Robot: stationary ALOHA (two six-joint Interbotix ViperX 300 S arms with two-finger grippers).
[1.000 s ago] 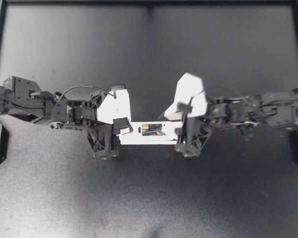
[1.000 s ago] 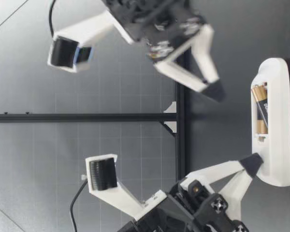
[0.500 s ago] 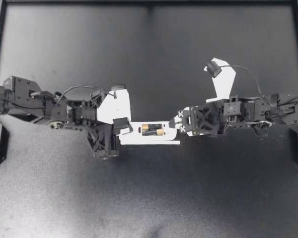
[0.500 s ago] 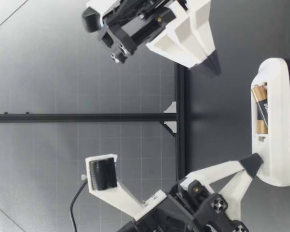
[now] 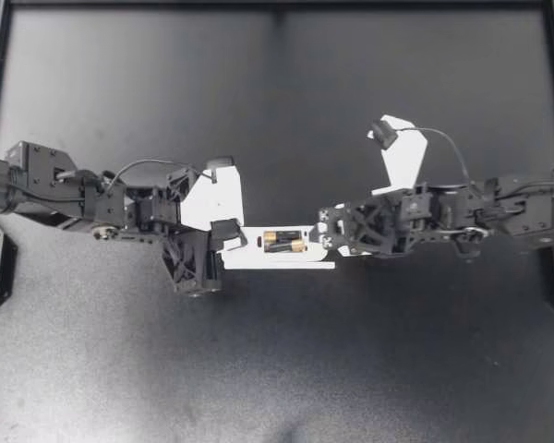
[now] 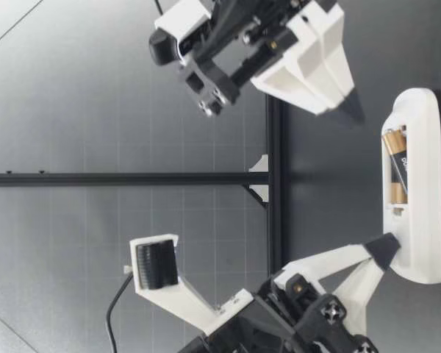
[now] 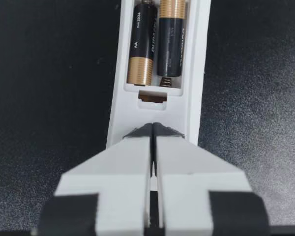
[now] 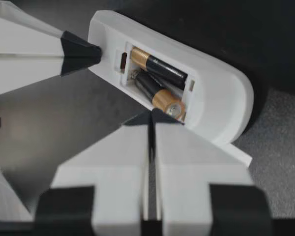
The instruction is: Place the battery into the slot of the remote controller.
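The white remote [image 5: 258, 247] lies mid-table, back up, with its slot uncovered. Two black and gold batteries [image 5: 283, 241] lie side by side in the slot. In the right wrist view the battery [image 8: 159, 94] nearer my fingertips sits a little askew. My left gripper [image 5: 233, 234] is shut, its tips resting on the remote's left end [image 7: 155, 110]. My right gripper [image 5: 326, 238] is shut and holds nothing. In the low view the right gripper [image 6: 353, 112] hangs just above the remote [image 6: 420, 132], apart from it.
A thin white card [image 5: 282, 266] lies under the remote. Black frame rails [image 5: 277, 5] border the dark mat at the back and sides. Open mat stretches in front of and behind the arms.
My right gripper has shut, turned and lowered toward the remote's battery end. The left gripper and the remote have stayed in place.
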